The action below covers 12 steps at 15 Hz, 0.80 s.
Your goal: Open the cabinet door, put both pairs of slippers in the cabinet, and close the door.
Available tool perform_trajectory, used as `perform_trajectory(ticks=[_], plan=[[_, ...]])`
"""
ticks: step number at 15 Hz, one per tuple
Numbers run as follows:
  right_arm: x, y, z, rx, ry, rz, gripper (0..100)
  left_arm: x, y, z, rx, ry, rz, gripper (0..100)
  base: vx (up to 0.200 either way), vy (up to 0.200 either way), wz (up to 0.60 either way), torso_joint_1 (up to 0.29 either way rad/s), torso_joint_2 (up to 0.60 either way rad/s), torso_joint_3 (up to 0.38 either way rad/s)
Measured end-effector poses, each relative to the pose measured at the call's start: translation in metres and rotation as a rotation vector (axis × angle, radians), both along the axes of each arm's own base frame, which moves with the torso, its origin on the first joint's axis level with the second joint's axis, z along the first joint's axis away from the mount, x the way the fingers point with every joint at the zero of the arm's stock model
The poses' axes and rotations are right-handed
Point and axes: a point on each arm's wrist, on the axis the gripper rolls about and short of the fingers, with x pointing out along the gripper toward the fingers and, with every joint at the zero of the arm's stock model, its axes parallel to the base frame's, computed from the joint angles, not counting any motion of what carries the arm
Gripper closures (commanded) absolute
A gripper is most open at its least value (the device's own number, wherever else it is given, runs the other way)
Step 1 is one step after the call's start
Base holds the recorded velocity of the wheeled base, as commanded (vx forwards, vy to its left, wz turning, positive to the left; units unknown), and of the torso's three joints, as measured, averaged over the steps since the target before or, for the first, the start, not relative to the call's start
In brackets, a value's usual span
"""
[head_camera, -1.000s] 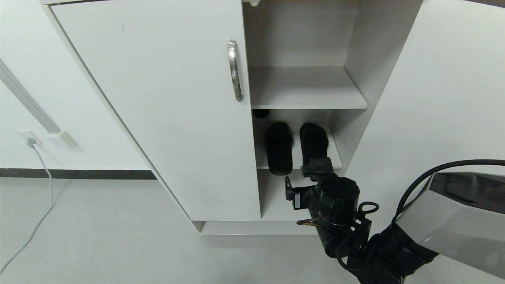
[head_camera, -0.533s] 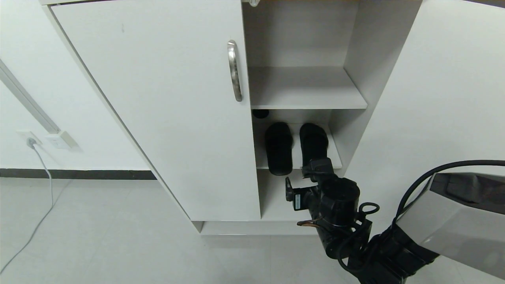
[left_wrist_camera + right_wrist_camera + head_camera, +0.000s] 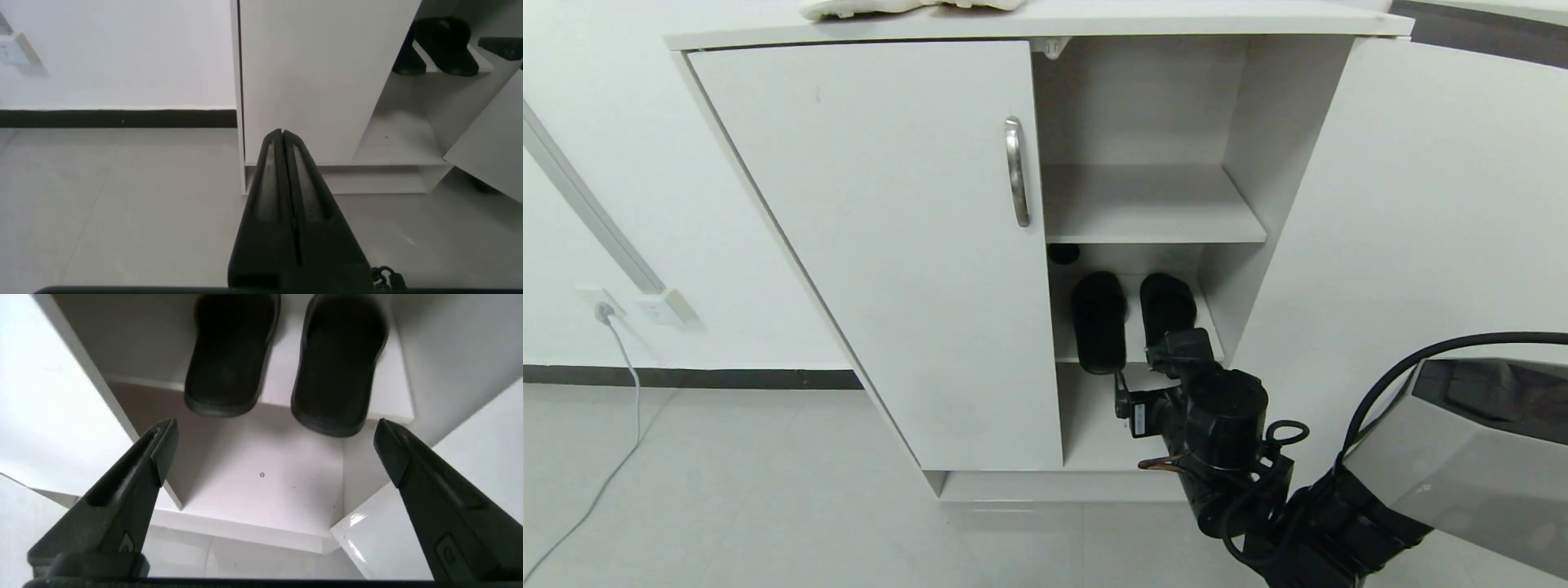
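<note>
Black slippers (image 3: 1099,322), heels overhanging the middle shelf (image 3: 1062,327), could be knocked off if clipped by the right gripper (image 3: 275,433), spread wide just in front; left gripper (image 3: 282,143) closed.

right arm (image 3: 1258,490): enters head view from 5 o'clock, wrist aimed toward 11 o'clock | right end effector (image 3: 275,433): fingers spread wide, holding nothing | left end effector (image 3: 282,147): fingers pressed flat together

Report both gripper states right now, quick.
Left gripper: shut, holding nothing.
Right gripper: open, empty, just short of the black slippers.
</note>
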Motion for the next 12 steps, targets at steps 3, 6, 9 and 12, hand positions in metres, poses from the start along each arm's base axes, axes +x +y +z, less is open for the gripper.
perform_trajectory(ticks=[3, 6, 9, 12], plan=[[0.0, 0.0, -0.0001, 0.0, 0.0, 0.0, 0, 0.0, 0.0, 0.0, 0.0, 0.0, 0.0, 100, 0.0, 0.0, 0.0, -0.001, 0.0, 0.196], [-0.0002, -0.0002, -0.0004, -0.002, 0.002, 0.0, 0, 0.0, 0.0, 0.0, 0.0, 0.0, 0.0, 100, 0.0, 0.0, 0.0, -0.001, 0.0, 0.209], [-0.0003, -0.0007, -0.001, -0.003, 0.003, -0.001, 0, 0.0, 0.0, 0.0, 0.0, 0.0, 0.0, 100, 0.0, 0.0, 0.0, 0.004, 0.0, 0.207], [-0.0002, -0.0014, -0.0012, -0.006, 0.004, -0.003, 0, 0.0, 0.0001, 0.0, 0.001, 0.0, 0.001, 100, 0.0, 0.0, 0.0, -0.001, 0.0, 0.027]])
